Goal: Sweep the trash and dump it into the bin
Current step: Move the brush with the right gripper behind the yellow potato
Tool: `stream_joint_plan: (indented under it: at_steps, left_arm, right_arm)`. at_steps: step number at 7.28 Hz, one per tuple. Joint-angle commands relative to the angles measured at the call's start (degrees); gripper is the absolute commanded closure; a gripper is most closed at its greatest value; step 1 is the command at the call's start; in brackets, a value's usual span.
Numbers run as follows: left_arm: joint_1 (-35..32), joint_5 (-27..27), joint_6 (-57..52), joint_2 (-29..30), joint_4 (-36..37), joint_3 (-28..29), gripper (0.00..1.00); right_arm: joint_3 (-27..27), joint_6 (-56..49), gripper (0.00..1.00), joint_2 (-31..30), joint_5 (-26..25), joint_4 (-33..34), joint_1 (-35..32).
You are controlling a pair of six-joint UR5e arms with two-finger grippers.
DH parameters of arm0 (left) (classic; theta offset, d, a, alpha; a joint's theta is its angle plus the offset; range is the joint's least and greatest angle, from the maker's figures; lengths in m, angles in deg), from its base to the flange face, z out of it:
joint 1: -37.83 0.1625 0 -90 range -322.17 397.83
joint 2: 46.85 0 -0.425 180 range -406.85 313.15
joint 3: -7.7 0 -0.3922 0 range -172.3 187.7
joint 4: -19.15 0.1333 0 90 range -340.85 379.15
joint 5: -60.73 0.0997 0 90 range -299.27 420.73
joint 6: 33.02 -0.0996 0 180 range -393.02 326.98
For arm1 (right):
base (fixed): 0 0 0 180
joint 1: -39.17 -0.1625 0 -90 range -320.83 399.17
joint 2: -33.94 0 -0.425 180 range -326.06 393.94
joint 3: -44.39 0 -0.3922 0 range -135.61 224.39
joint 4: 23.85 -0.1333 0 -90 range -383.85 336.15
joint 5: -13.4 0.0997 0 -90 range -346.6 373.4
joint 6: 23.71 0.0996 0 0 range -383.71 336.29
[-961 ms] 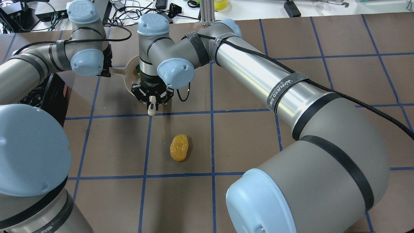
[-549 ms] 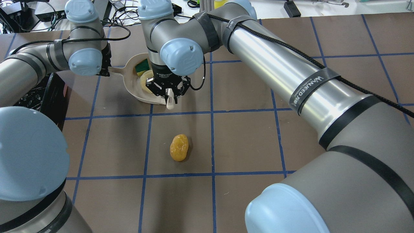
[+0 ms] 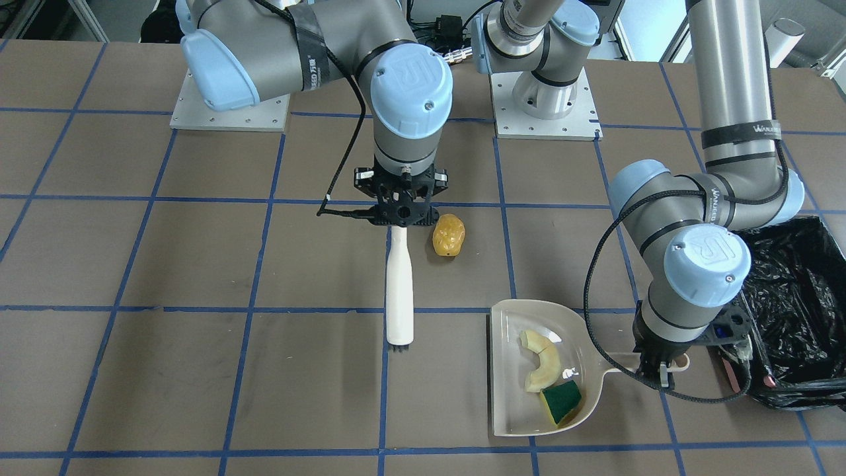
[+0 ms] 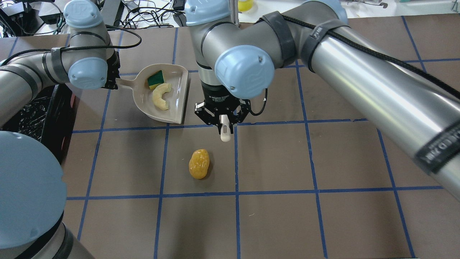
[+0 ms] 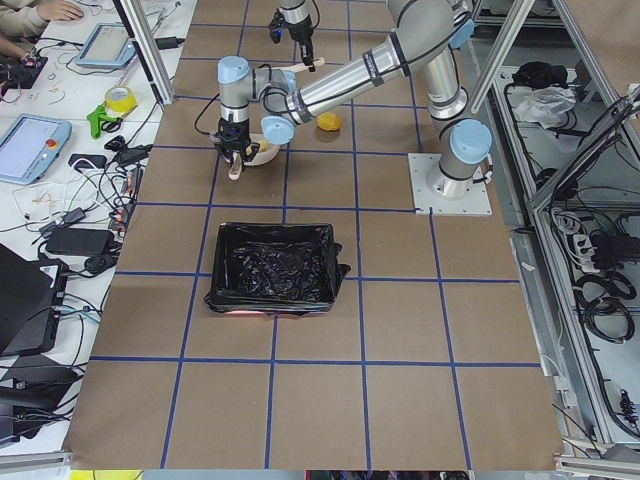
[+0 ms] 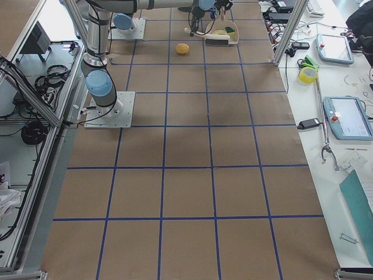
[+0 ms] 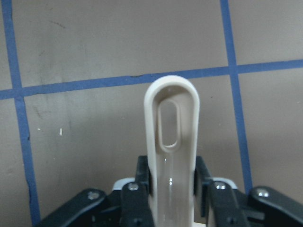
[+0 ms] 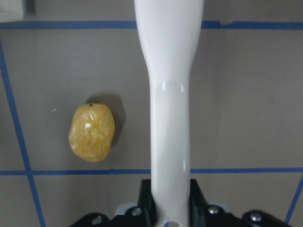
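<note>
The golden-brown lump of trash (image 4: 199, 164) (image 3: 449, 235) (image 8: 92, 132) lies alone on the brown table. A beige dustpan (image 4: 176, 93) (image 3: 509, 403) holds the pale rind slice (image 4: 161, 95) (image 3: 543, 360) and the yellow-and-green sponge (image 4: 156, 78) (image 3: 562, 400). My left gripper (image 4: 113, 81) (image 7: 171, 182) is shut on the dustpan's handle (image 7: 171, 142). My right gripper (image 4: 222, 120) (image 3: 400, 218) (image 8: 170, 194) is shut on a white hand brush (image 3: 399, 291) (image 8: 171, 94), which hangs beside the lump on the side away from the pan. The black-lined bin (image 3: 793, 311) (image 5: 275, 265) stands just beside the left wrist.
Blue tape lines grid the tabletop. Cables and electronics (image 4: 143, 14) crowd the far edge. Two arm base plates (image 3: 228, 106) (image 3: 545, 109) sit on the robot's side. A side bench carries tablets (image 5: 30, 145) and a tape roll (image 5: 120, 98).
My right gripper has carried the brush out of the dustpan, rightward and nearer to the lump. The rind slice and sponge in the pan now show uncovered. The lump has not moved.
</note>
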Motion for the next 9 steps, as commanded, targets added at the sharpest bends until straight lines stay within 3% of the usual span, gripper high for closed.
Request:
stream_joint_plan:
  at_steps: [1, 4, 5, 9]
  left_arm:
    - [0.8, 0.1, -0.6, -3.7, 0.4, -6.2, 1.00]
    - [1.2, 0.4, 0.7, -9.3, 0.4, -14.0, 1.00]
    - [1.4, 0.7, 0.2, -11.3, 0.3, -16.2, 1.00]
    - [1.7, 1.1, 0.0, -18.5, 0.0, -24.1, 1.00]
  right_arm:
    - [-12.1, 0.5, 1.00, -8.2, -0.7, 3.4, 0.0]
    - [-19.3, 3.8, 1.00, -10.7, 0.5, 3.4, -0.7]
    - [-19.4, 7.5, 1.00, -10.5, 0.6, 3.3, -1.4]
    - [-20.5, 18.8, 1.00, -9.6, 8.8, 4.5, -9.2]
